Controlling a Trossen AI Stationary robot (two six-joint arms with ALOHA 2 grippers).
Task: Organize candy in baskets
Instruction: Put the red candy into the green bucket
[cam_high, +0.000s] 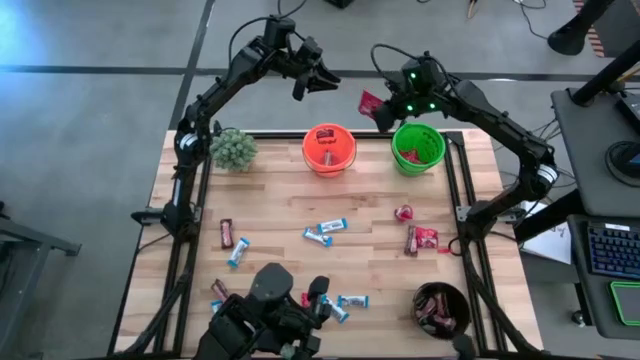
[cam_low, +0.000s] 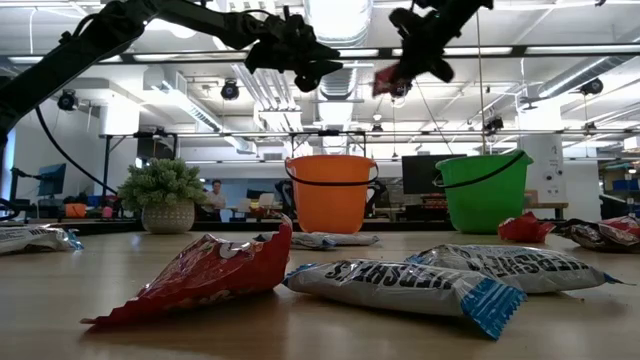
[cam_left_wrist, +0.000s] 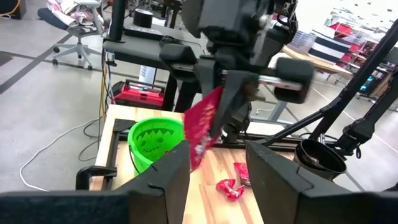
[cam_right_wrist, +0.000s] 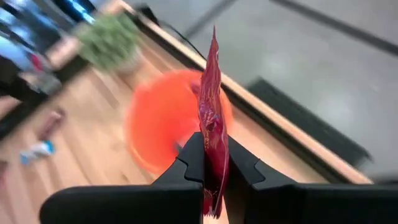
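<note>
I hold my right pincer high above the far edge of the wooden tabletop, its fingers pinched on a shiny red candy packet that hangs on edge between them, gripped by its upper part so that it can drop cleanly. It sits between the bright orange pail and the bright green pail, just beside the green one's rim, so I judge a drop is close, though I cannot tell into which pail. A red wrapper already lies in the green pail and a brown one in the orange pail. My left pincer hovers above and behind the orange pail with its fingers spread and nothing between them. Blue-and-white bars, more red packets and brown bars lie scattered mid-table, well apart from both pincers; the black bowl holds dark brown ones.
</note>
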